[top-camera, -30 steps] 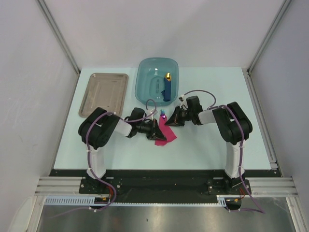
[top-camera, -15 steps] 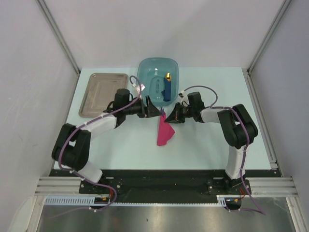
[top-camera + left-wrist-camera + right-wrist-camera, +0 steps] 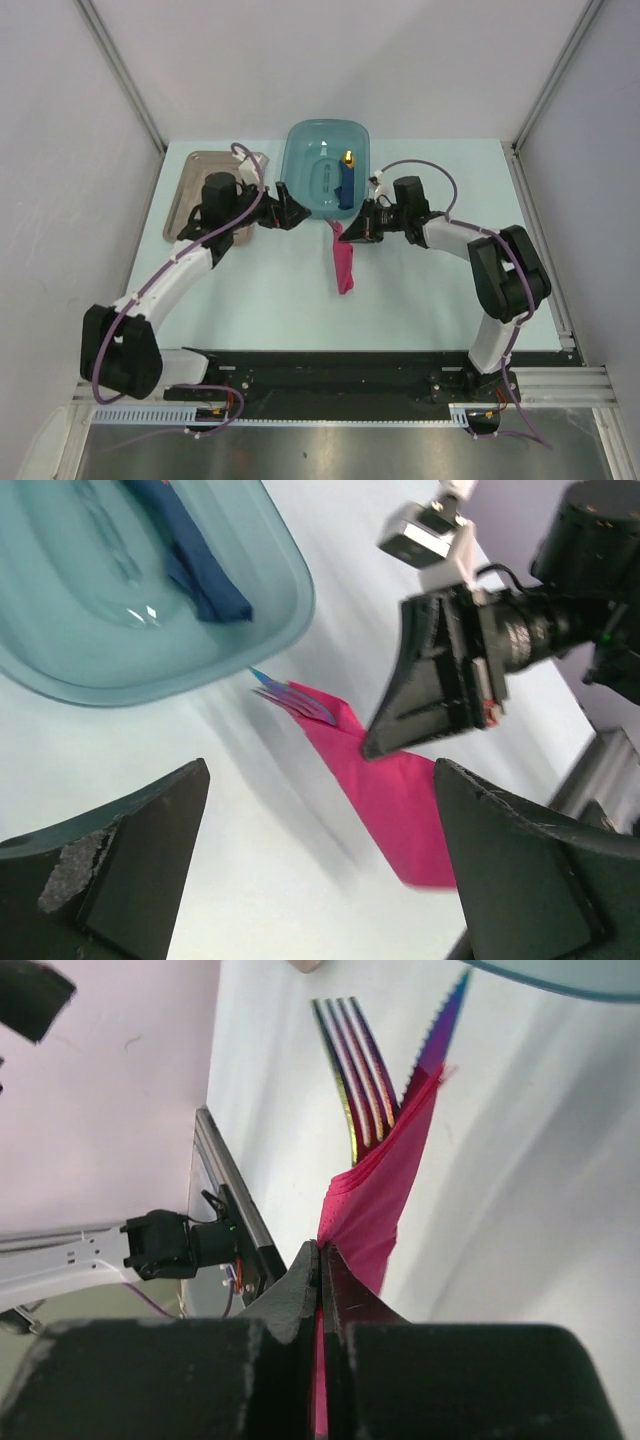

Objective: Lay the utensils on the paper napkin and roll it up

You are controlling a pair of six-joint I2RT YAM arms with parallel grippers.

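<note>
Right wrist view: the right tool [image 3: 320,1295] has its fingers pressed together, pinching a fold of the paper napkin [image 3: 378,1205]. Only this view shows the utensils [image 3: 362,1070] clearly, with fork tines and a serrated blade tip projecting from the pink wrap. Left wrist view: the left tool [image 3: 320,780] is spread wide and holds nothing, over the counter [image 3: 100,730] near the teal tub [image 3: 250,650]. Overhead view alone: the napkin hangs as a narrow strip above the counter in front of the tub, running from the right tool toward the near edge, with a metal tray [image 3: 185,195] at far left.
</note>
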